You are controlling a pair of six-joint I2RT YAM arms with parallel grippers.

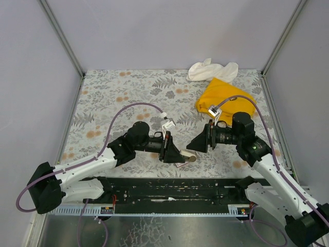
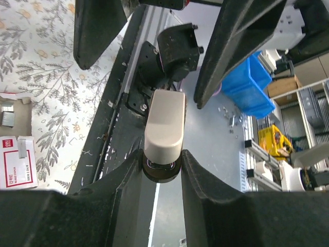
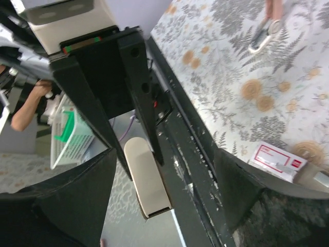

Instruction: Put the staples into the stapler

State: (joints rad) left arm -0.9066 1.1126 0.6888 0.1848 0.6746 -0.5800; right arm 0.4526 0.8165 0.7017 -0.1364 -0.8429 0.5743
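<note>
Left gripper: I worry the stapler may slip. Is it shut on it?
Shut on the stapler: in the left wrist view the left gripper has a finger pressed against each of its sides.

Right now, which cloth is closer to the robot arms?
The yellow cloth. The white cloth lies farther back, beyond it.

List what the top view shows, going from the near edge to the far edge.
Nearest first: black rail → left gripper and right gripper, level with each other → yellow cloth → white cloth.
</note>
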